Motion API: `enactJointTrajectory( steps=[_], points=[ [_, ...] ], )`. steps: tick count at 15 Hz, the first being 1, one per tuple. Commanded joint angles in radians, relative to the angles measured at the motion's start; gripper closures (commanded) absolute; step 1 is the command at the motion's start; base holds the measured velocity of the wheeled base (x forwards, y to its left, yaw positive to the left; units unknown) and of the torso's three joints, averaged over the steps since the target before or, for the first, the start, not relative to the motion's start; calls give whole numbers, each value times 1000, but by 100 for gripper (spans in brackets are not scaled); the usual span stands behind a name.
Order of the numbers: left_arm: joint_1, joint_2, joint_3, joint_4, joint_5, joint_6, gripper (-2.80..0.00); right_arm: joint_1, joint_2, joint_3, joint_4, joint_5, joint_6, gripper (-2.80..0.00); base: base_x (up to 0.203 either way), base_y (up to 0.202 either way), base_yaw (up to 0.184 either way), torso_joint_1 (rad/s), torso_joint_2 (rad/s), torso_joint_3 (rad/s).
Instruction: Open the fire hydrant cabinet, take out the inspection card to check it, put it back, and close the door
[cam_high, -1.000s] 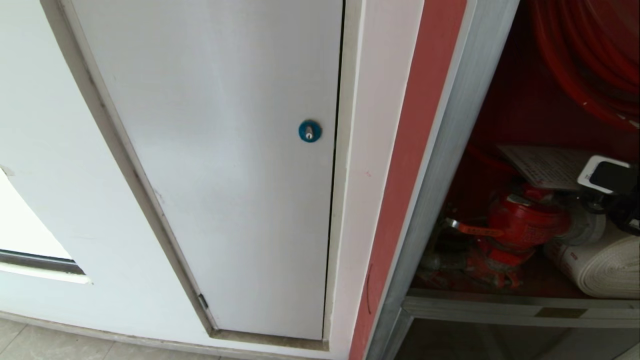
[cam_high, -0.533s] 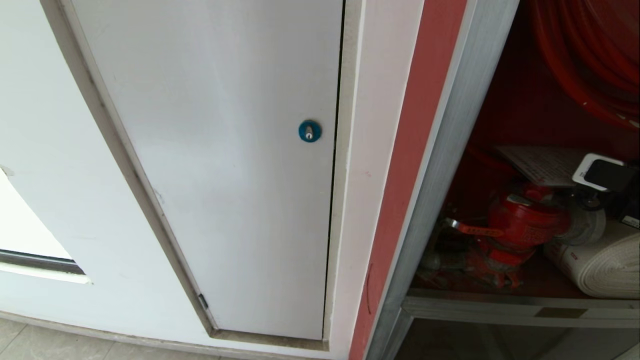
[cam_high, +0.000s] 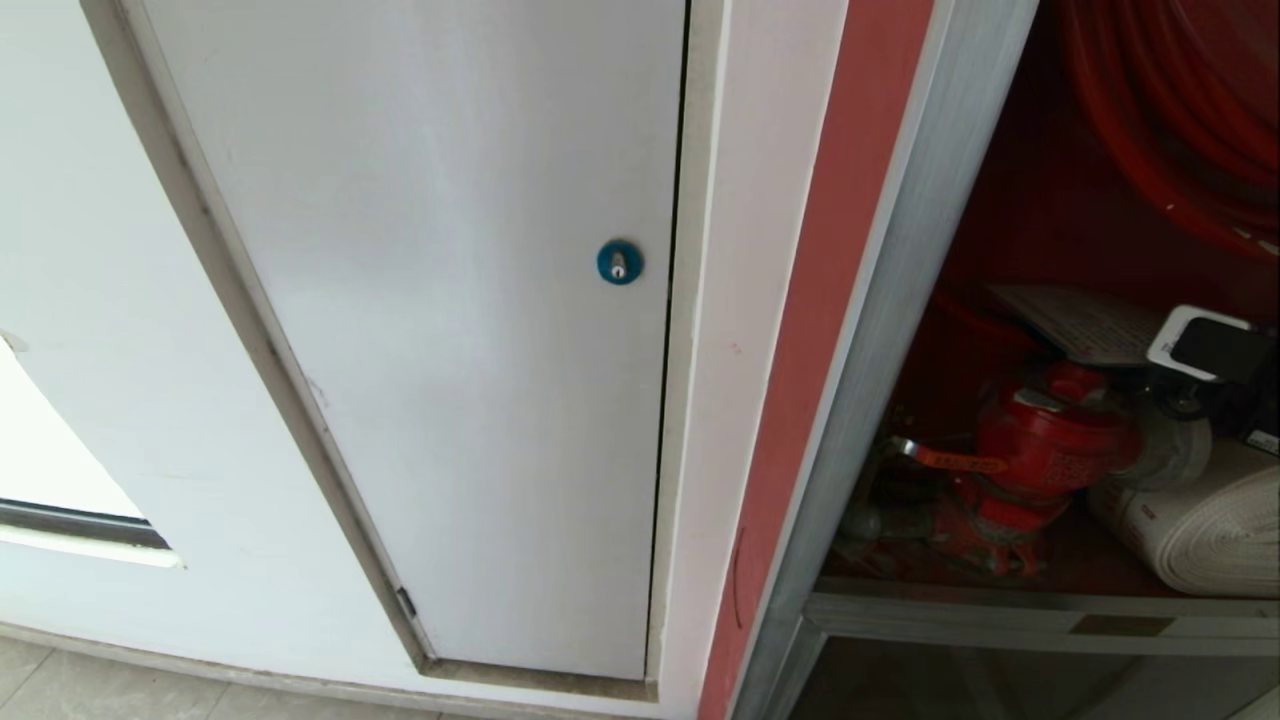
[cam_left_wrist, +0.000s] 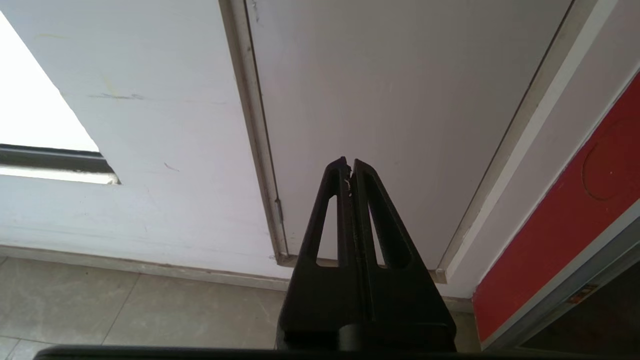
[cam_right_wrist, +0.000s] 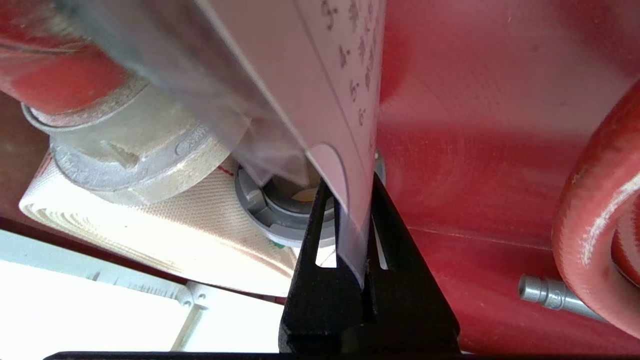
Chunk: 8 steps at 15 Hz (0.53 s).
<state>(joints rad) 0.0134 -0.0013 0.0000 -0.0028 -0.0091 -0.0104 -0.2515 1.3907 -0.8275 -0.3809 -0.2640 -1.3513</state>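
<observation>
I have the right gripper (cam_right_wrist: 352, 200) clamped on the white grid-printed inspection card's (cam_right_wrist: 320, 75) sleeve edge at the red-lined silver cabinet's (cam_high: 880, 300) three o'clock, ready to draw it out.

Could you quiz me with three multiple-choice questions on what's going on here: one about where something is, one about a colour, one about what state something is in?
1. Where is the inspection card?
A. On the floor
B. Inside the fire hydrant cabinet, above the hydrant valve
C. Stuck on the white panel door

2. What colour is the round lock on the white panel door?
A. Blue
B. Yellow
C. Black

3. What is the right pincer doing?
A. Gaping open, empty
B. Pinching a hose
C. Shut on the card's edge

Answers: 1 B, the head view shows it above the valve. 2 A, its ring is plainly blue. 3 C, the right wrist view shows the sleeve clamped between its fingers.
</observation>
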Motion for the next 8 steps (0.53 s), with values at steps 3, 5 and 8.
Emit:
enactJointTrajectory(
  steps=[3, 5, 8],
  points=[
    [0, 1, 0, 0, -2, 0, 0, 0, -63, 35, 5, -1, -10, 0, 0, 0, 0, 0, 0, 0],
    [0, 1, 0, 0, -2, 0, 0, -6, -91, 51, 7, -1, -11, 0, 0, 0, 0, 0, 0, 0],
    [0, 1, 0, 0, 0, 0, 0, -25, -129, 82, 7, -1, -11, 0, 0, 0, 0, 0, 0, 0]
  ],
)
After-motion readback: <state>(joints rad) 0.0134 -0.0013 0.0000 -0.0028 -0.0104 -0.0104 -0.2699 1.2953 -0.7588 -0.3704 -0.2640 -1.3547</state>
